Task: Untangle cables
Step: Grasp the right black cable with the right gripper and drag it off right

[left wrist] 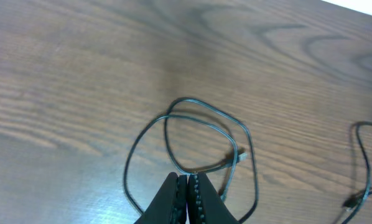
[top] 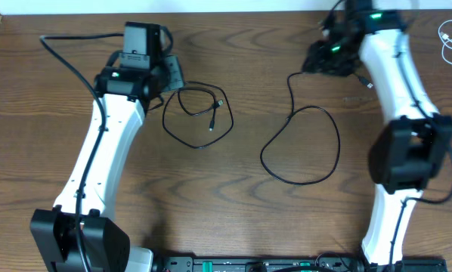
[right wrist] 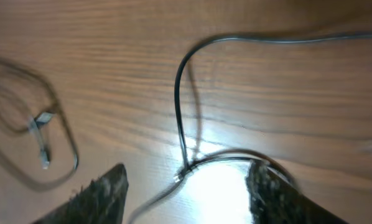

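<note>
Two black items on the tabletop (top: pixel 233 227): small black coil (left wrist: pixel 189 99) — just ahead of the left claw (left wrist: pixel 185 180), which is pressed shut at its near edge, grip unconfirmed; larger black loop (right wrist: pixel 178 106) — plug end outside the right claw (right wrist: pixel 186 186), fingers (right wrist: pixel 105 193) wide apart, cord running toward frame top.

open table (top: pixel 245 91) between left cable (left wrist: pixel 189 99), right cable (right wrist: pixel 177 99)
</note>
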Controlling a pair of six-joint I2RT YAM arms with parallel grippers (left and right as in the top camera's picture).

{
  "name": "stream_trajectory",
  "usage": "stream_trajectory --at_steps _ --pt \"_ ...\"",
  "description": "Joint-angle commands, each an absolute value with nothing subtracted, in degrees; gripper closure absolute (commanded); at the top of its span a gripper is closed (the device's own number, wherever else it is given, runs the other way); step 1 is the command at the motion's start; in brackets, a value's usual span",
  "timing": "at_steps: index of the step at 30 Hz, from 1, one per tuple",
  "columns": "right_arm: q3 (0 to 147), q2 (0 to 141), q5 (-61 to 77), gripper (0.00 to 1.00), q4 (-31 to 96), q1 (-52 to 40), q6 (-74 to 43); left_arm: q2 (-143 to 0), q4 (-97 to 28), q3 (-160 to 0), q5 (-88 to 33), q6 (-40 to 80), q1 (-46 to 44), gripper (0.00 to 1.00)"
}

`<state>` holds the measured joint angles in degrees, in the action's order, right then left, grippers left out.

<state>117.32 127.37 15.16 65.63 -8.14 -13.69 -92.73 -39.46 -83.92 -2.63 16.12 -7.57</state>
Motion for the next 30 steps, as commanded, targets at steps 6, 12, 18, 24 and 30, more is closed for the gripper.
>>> stream_trajectory --at_steps 6,12,18,24,30 --pt "115.74 131.37 1.78 0.40 65.25 -15.18 -28.29 -92.90 -40.75 -83.59 -2.33 16.84 -6.76 0.93" --pt "114.65 133.91 1.76 0.44 67.35 -16.36 -28.25 -92.90 -41.15 -83.59 -2.31 16.84 -6.76 0.92" --pt "114.50 136.00 1.54 0.47 68.14 -16.80 -28.25 -92.90 -41.19 -83.59 -2.31 16.84 -6.76 0.92" --pt "113.51 136.09 -2.24 0.49 69.19 -17.04 -28.25 -92.90 -41.47 -83.59 -2.33 16.84 -6.79 0.92" --pt "108.75 136.09 -3.05 0.56 65.73 -17.02 -28.27 -92.90 -41.63 -83.59 -2.31 16.84 -6.81 0.92"
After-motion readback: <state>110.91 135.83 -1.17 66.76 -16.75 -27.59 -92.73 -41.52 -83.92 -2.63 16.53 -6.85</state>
